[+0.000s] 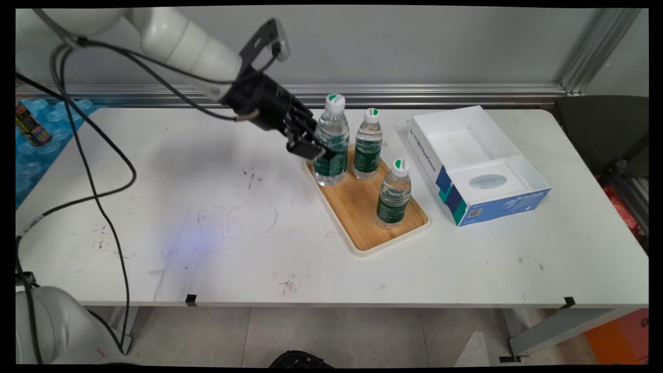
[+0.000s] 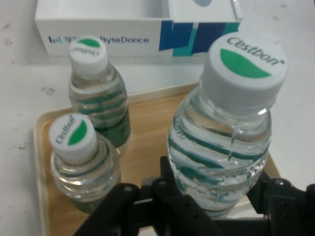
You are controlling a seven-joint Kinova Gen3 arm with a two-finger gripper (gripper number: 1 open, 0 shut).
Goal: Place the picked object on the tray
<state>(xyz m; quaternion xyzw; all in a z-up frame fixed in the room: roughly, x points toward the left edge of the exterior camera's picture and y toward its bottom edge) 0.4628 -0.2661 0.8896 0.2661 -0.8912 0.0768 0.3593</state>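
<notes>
hand: my hand (image 1: 317, 147) (image 2: 216, 196) is clenched round the body of the nearest water bottle (image 1: 330, 141) (image 2: 224, 130), one finger on each side of it.
held bottle: upright, white cap with a green mark, in the air above the far left corner of the wooden tray (image 1: 362, 207) (image 2: 142, 147).
other bottles: a second bottle (image 1: 368, 145) (image 2: 78, 162) stands just beside the one i hold, on the tray's far end; a third bottle (image 1: 393, 193) (image 2: 98, 93) stands alone nearer the tray's front right.
tray: lies on the white counter (image 1: 207, 207).
box: an open white and blue box (image 1: 476, 163) (image 2: 113, 34) sits on the counter just right of the tray.
far left: a can (image 1: 32, 124) on blue packaging, off the counter's edge.
</notes>
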